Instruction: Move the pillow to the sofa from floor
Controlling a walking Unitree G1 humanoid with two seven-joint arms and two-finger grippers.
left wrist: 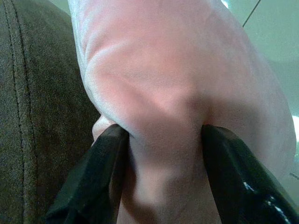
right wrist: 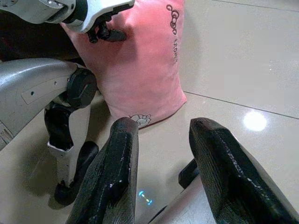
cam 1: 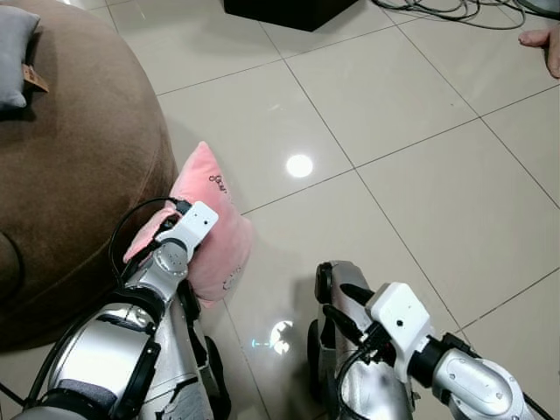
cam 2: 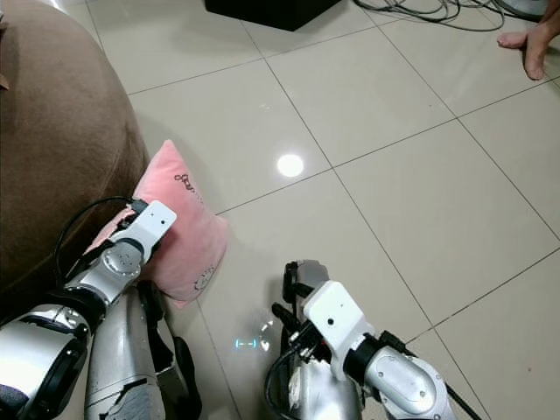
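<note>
nearest to the robot, the right gripper (right wrist: 161,172) hangs low in front of its legs, its two black fingers spread apart with nothing between them; it sits on the floor side of the pillow (cam 1: 210,223), apart from it

just beyond, the left gripper (left wrist: 161,154) is pinched on the pillow itself: in the left wrist view a fold of the pink fabric bulges between the two black fingers (left wrist: 93,172), so this gripper is closed on the pillow's near end

the pillow stands on its edge on the tiled floor (cam 1: 420,175), leaning against the side of the brown sofa (cam 1: 70,157); its long axis runs away from the left gripper, up toward a pointed corner at the far end, and the sofa seat lies on the far side of the pillow from the right gripper, higher than the pillow, so by my reading the left arm is the one placed to lift it up and over

farther along the sofa seat lies a grey cushion (cam 1: 16,57); across the floor from the pillow are a dark box (cam 1: 289,10), some cables (cam 1: 446,10) and a person's bare foot (cam 1: 542,44)
</note>
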